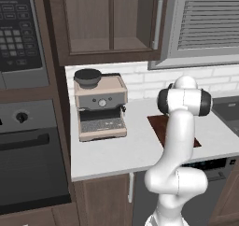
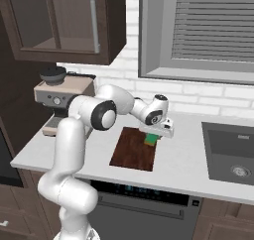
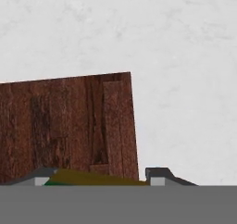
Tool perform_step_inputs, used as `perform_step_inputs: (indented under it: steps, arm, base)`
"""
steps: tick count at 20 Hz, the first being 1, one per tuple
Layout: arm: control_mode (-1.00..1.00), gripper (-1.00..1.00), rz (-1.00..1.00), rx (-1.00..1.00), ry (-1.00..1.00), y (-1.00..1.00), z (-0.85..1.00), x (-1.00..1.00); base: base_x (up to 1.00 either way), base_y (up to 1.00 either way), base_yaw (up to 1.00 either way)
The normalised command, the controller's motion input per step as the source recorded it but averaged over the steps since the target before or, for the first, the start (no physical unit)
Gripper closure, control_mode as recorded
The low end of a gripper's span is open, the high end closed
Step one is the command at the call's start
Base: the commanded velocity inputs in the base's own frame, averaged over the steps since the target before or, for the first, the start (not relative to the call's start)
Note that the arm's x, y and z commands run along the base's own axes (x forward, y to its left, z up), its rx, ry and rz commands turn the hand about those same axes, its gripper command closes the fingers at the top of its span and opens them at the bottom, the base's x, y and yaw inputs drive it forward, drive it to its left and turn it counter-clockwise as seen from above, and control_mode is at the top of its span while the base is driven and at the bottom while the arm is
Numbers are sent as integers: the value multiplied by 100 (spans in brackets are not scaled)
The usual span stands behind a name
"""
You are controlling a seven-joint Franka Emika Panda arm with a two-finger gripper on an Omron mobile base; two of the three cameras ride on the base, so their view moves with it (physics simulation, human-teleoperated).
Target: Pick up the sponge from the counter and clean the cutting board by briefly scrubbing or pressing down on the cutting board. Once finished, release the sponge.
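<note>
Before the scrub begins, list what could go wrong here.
1. The claw holds the sponge at the cutting board's far right corner; a stroke could run off onto the counter.
2. The grip looks shallow, so pressing might twist the sponge loose.
3. Scrubbing may push the unsecured board.

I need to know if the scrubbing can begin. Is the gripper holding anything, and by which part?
Yes. The gripper holds the sponge between its fingers, clamped across its sides, above the far right corner of the cutting board.
</note>
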Motion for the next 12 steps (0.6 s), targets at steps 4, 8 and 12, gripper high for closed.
perform_step_inputs:
  steps: [4,8,12]
  arm:
    - [-100,100,2,0,0,34,-10,-17]
    - [-100,100,1,0,-1,45,-11,-29]
    - [-100,100,1,0,-2,38,-6,-29]
  base:
    - [0,0,0]
    - [0,0,0]
    - [0,0,0]
